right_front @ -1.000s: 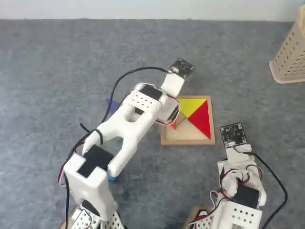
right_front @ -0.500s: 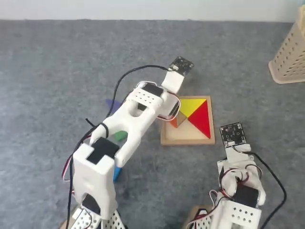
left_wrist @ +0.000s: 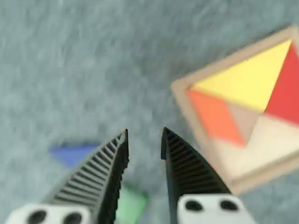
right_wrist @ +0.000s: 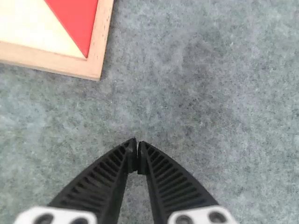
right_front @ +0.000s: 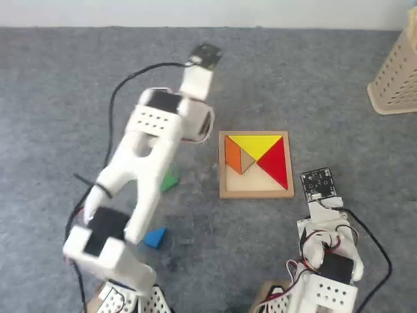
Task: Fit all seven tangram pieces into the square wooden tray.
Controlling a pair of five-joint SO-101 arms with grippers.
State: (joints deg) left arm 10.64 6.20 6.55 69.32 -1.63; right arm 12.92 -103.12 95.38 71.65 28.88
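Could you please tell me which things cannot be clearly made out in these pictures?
- High view: the left arm covers most of the green piece, so its shape cannot be told.
- Left wrist view: blur leaves the bluish piece without a readable outline or an exact colour.
- Right wrist view: the picture's edge cuts off the tray except for one corner, and the red piece except for its tip.

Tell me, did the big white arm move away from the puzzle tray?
Yes. The left arm swung off the tray's left side, leftward in the high view, uncovering the orange piece.
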